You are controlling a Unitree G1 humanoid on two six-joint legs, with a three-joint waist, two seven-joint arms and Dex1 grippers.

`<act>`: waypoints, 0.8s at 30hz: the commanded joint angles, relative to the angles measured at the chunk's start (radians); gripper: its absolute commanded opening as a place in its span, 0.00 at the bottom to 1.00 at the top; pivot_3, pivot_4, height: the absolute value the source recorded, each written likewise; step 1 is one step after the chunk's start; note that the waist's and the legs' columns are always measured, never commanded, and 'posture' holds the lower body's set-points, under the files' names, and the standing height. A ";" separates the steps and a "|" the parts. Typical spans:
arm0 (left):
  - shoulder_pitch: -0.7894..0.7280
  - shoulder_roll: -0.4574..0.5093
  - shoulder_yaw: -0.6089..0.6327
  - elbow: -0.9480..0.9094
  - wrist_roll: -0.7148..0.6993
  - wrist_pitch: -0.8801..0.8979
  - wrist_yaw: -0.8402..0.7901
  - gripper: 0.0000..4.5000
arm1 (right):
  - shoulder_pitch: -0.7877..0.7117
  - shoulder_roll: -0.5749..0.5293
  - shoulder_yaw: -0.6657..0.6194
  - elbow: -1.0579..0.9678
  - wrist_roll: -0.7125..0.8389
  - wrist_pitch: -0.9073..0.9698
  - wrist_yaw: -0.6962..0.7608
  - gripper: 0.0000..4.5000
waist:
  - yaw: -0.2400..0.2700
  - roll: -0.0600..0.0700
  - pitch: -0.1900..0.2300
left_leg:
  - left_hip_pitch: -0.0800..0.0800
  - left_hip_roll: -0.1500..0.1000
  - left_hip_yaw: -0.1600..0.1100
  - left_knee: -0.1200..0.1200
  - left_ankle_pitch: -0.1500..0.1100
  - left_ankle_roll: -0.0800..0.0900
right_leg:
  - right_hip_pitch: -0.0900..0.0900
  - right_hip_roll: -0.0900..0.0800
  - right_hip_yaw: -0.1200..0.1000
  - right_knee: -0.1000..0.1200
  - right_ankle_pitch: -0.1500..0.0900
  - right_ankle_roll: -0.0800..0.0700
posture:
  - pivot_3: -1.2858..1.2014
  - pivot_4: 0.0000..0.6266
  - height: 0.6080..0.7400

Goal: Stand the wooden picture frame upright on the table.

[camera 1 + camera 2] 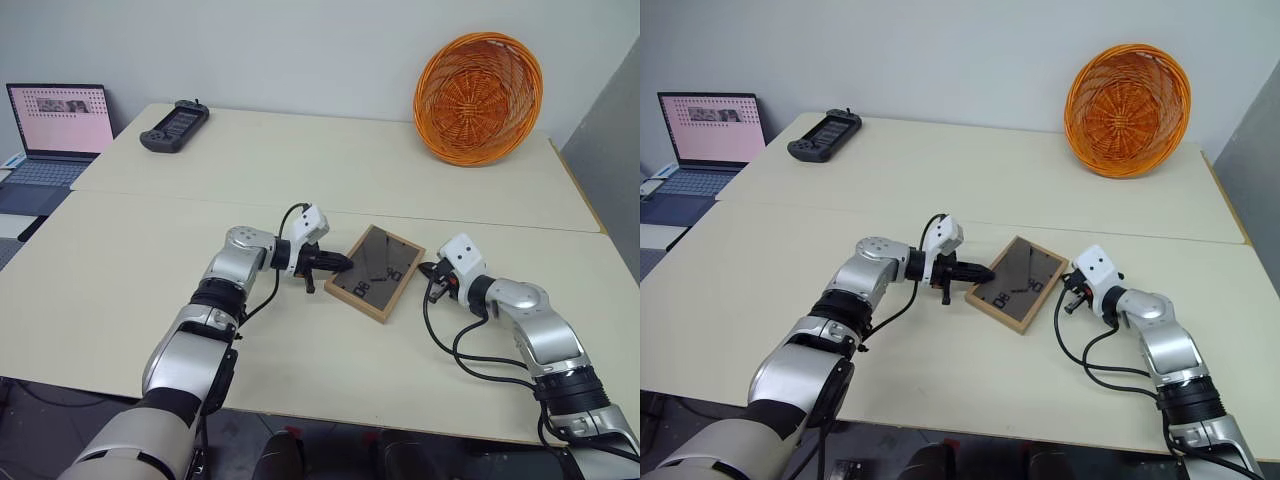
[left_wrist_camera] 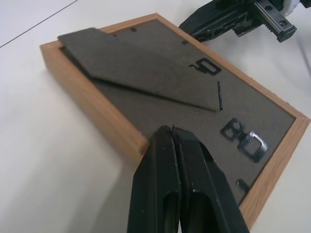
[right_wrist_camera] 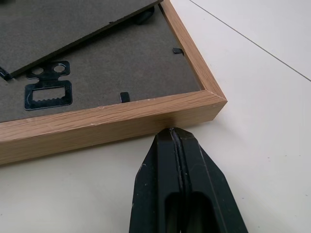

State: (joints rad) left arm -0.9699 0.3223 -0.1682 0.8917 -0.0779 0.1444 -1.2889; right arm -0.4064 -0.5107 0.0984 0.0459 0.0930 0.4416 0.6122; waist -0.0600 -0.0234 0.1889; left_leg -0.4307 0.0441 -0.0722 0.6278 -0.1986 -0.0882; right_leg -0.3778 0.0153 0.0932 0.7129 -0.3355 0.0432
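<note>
The frame lies flat on the table, back side up, near the middle of the table's near half, just on the near side of the seam. Its long axis runs diagonally, from the near left corner toward the far right one, so the frame sits skewed to the table edges. The dark grey back shows, with small black clips along the rim and metal hangers, and the fold-out stand is lifted a little off the back, still nearly flat. The left gripper comes in from the left, fingers clenched together with nothing between them, its tip reaching over the frame's left long wooden edge, above the grey back. The right gripper comes in from the right, also clenched and empty, its tip just beside the wooden edge at the frame's right side; I cannot tell if it touches. An orange basket leans at the far right, a black handheld controller lies at the far left, and a laptop stands open beyond the table's left end.
</note>
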 commanded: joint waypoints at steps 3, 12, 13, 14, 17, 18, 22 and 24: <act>-0.022 0.038 0.028 0.007 0.007 -0.011 0.036 0.00 | -0.004 -0.020 -0.036 -0.040 0.009 -0.015 0.006 0.00 | 0.000 0.000 0.000 | 0.000 0.000 0.000 0.000 0.000 0.000 | 0.000 0.000 0.000 0.000 0.000 0.000 | 0.52 0.24 1.00; -0.005 0.058 0.009 0.029 0.039 -0.048 0.044 0.00 | -0.019 -0.002 -0.023 -0.030 0.011 -0.014 -0.002 0.00 | 0.001 0.000 0.000 | 0.000 0.000 0.000 0.000 0.000 0.000 | 0.000 0.000 0.000 0.000 0.000 0.000 | 0.52 0.24 1.00; 0.001 0.052 0.007 0.024 0.040 -0.047 0.041 0.00 | -0.020 0.000 -0.023 -0.029 0.012 -0.014 -0.003 0.00 | 0.002 0.000 0.000 | 0.000 0.000 0.000 0.000 0.000 0.000 | 0.000 0.000 0.000 0.000 0.000 0.000 | 0.52 0.24 1.00; 0.006 0.044 0.005 0.018 0.041 -0.047 0.041 0.00 | -0.021 0.001 -0.023 -0.029 0.012 -0.014 -0.002 0.00 | 0.002 0.000 0.000 | 0.000 0.000 0.000 0.000 0.000 0.000 | 0.000 0.000 0.000 0.000 0.000 0.000 | 0.52 0.24 1.00; 0.010 0.016 0.000 0.011 0.044 -0.045 0.044 0.00 | -0.026 0.002 -0.018 -0.021 0.006 -0.018 0.000 0.00 | 0.001 0.000 0.000 | 0.000 0.000 0.000 0.000 0.000 0.000 | 0.000 0.000 0.000 0.000 0.000 0.000 | 0.52 0.24 1.00; 0.011 0.005 -0.002 0.008 0.045 -0.043 0.046 0.00 | -0.028 0.003 -0.015 -0.013 0.003 -0.022 0.001 0.00 | 0.001 0.000 0.000 | 0.000 0.000 0.000 0.000 0.000 0.000 | 0.000 0.000 0.000 0.000 0.000 0.000 | 0.52 0.24 1.00; 0.025 -0.016 -0.009 -0.027 0.038 -0.022 0.029 0.00 | -0.052 0.012 0.012 0.038 -0.019 -0.050 0.007 0.00 | 0.001 0.000 0.000 | 0.000 0.000 0.000 0.000 0.000 0.000 | 0.000 0.000 0.000 0.000 0.000 0.000 | 0.52 0.24 1.00; 0.037 -0.015 -0.012 -0.050 0.037 -0.013 0.019 0.00 | -0.068 0.021 0.023 0.064 -0.028 -0.066 0.010 0.00 | 0.000 0.000 0.000 | 0.000 0.000 0.000 0.000 0.000 0.000 | 0.000 0.000 0.000 0.000 0.000 0.000 | 0.52 0.24 1.00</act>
State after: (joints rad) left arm -0.9343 0.3192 -0.1706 0.8974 -0.0307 0.1299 -1.2507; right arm -0.4425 -0.5004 0.1056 0.1159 0.0682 0.4177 0.6102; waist -0.0604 -0.0234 0.1889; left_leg -0.4308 0.0441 -0.0721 0.6279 -0.1986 -0.0882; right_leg -0.3780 0.0154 0.0932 0.7130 -0.3355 0.0432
